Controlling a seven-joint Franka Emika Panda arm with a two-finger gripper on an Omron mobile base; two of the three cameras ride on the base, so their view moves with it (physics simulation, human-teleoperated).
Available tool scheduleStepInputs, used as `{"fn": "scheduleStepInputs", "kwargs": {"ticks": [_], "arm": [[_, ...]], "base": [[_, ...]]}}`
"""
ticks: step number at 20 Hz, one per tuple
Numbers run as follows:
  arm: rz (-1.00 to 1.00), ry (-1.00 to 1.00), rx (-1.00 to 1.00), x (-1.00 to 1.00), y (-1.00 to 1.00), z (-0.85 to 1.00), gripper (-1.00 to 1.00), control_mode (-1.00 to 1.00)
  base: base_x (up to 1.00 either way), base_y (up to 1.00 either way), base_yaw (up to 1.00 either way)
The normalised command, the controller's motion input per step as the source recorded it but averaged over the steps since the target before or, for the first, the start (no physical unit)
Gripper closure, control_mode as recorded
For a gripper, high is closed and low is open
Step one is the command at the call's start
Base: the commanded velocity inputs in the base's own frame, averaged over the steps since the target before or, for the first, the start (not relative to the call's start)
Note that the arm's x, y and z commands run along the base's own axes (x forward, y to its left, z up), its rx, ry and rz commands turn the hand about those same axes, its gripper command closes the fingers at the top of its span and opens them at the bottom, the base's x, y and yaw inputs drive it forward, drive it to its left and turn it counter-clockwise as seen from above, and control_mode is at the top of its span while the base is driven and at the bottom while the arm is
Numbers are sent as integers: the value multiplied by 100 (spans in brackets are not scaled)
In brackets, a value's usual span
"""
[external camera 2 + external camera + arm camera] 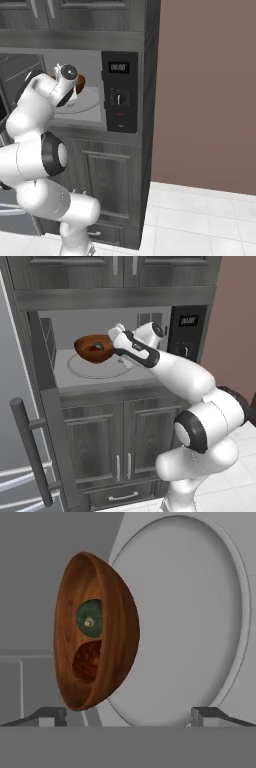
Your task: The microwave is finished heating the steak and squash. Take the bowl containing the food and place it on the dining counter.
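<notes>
Setting: dark grey cabinets (105, 443) around my open microwave (107, 373).
Bowl: bowl (94, 349) resting on the turntable (100, 367), carrying squash (90, 618) and steak (87, 661).
End effector: end effector (116, 341) at the bowl's rim; I can't tell its opening.
Writing: panel display (119, 67) unreadable.

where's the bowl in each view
Left base view: the bowl is upper left of centre, resting on the turntable.
Right base view: a sliver of it shows behind the arm's wrist, upper left.
Hand view: left of centre, seen edge-on.
Shared landmark: the turntable.
</notes>
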Motion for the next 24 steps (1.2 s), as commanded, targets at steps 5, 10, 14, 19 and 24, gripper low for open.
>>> {"fn": "scheduleStepInputs", "kwargs": {"ticks": [5,10,14,19,24], "arm": [[0,4,-2,39,14,-15,-100,-100],[0,5,-3,42,18,-15,-100,-100],[0,5,-2,31,13,-22,-100,-100],[0,6,-3,28,12,-25,-100,-100],[0,4,-1,28,9,-22,-100,-100]], "base": [[0,0,0],[0,0,0],[0,0,0],[0,0,0],[0,0,0]]}}
